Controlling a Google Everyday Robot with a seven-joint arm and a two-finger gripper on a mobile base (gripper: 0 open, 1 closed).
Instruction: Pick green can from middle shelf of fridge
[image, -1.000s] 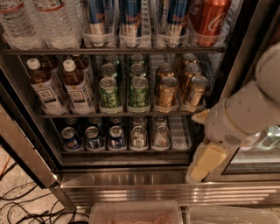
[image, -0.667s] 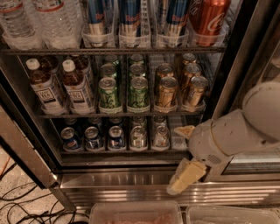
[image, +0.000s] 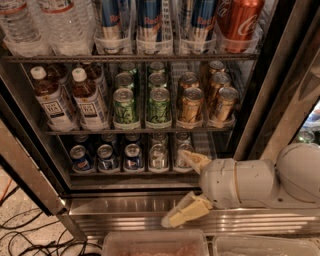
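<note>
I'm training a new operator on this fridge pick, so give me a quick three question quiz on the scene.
1. True or false: the tool, low before the sill of the fridge, holds a green can.
2. On the middle shelf, what stands right of the green cans? A milk cartons; B gold-brown cans; C juice boxes.
3. Fill in: the tool's fingers are ___.
Key: 1 false; 2 B; 3 open.

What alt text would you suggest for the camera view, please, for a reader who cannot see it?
The robot's open gripper hangs low before the fridge, below the middle shelf, right of centre. That shelf holds tea bottles, green cans and gold-brown cans.
</note>
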